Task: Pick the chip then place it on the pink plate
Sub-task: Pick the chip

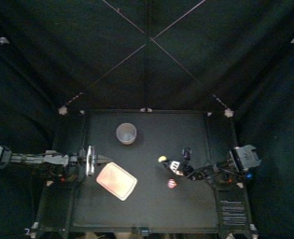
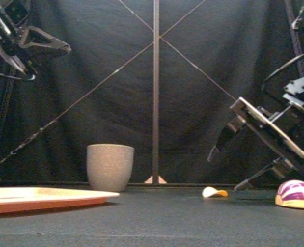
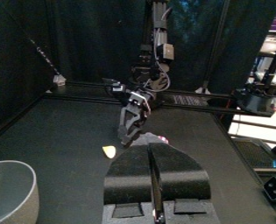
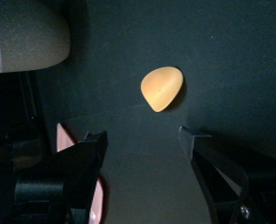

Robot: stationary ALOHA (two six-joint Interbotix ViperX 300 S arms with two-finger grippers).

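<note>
Facing the pale-orange teardrop-shaped chip (image 4: 161, 88) at 12 o'clock, your nearer right gripper (image 4: 140, 135) stands open-jawed; the left gripper (image 3: 154, 153) rests closed.

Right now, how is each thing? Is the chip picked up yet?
chip: lying on the table, not held.
right tool: open, pointed at the chip, not touching it.
left tool: shut, empty, at the table's left side.
pink plate: flat on the table, nothing on it.
grey cup: standing upright.
pink and white toy: lying on the table, untouched.
</note>
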